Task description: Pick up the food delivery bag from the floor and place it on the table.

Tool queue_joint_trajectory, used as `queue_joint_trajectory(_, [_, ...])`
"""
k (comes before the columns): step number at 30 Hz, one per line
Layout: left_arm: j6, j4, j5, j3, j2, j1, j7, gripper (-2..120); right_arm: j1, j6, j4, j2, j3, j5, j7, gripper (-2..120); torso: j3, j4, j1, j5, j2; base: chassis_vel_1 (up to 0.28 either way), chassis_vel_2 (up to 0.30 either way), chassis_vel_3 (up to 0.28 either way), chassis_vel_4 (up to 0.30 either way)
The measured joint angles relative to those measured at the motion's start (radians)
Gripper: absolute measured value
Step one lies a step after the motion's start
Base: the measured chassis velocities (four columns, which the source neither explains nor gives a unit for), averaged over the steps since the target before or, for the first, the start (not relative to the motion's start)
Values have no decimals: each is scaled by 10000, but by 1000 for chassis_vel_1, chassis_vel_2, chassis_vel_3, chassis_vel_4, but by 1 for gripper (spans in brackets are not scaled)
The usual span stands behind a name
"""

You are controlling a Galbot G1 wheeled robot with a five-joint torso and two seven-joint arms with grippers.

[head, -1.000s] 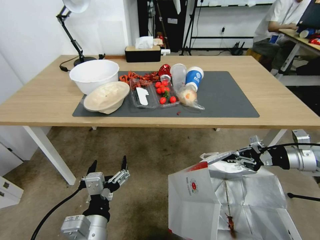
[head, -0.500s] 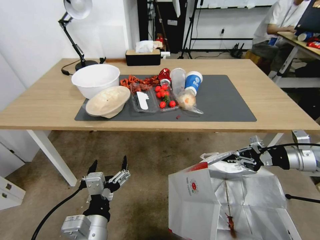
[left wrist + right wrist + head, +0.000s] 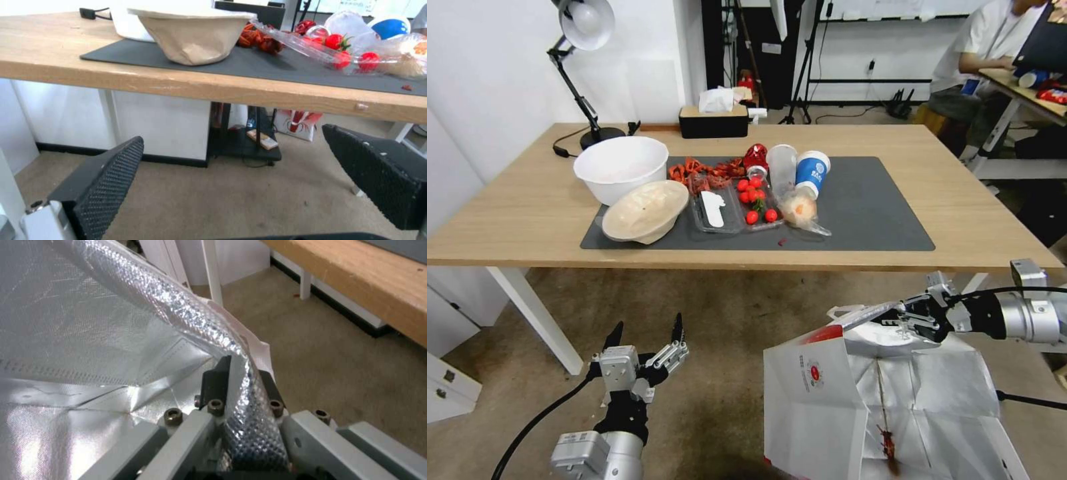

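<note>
- While the right claw [image 3: 902, 319] pinches the foil rim of the food delivery bag [image 3: 854, 400], the bag hangs low before the table [image 3: 954, 207].
- Left claw [image 3: 644, 333] hovers wide open, empty, over the floor [image 3: 727, 313].

Left gripper [image 3: 645, 332]: two black pointed fingers [image 3: 104, 186] showing fine cross-hatched pad texture; silver-white linkage bars and boxy white housing sitting behind, at 6 o'clock. Black wrist section joining silver cylindrical forearm; black cable looping out toward 8 o'clock.

Right gripper [image 3: 894, 319]: black fingertips [image 3: 214, 381] mounting on pale grey bars; brass-toned socket-head screws showing along bars. Black wrist collar and silver cylindrical forearm lying toward 3 o'clock; black cable running above.
</note>
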Motion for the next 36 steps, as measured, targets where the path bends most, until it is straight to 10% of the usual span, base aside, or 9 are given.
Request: queue_joint_trajectory(36, [-50, -59, 114, -18, 23, 153, 117, 100, 29, 0, -27, 12, -12, 15, -19, 0, 953, 0, 721, -1, 1674, 0, 0, 0, 0])
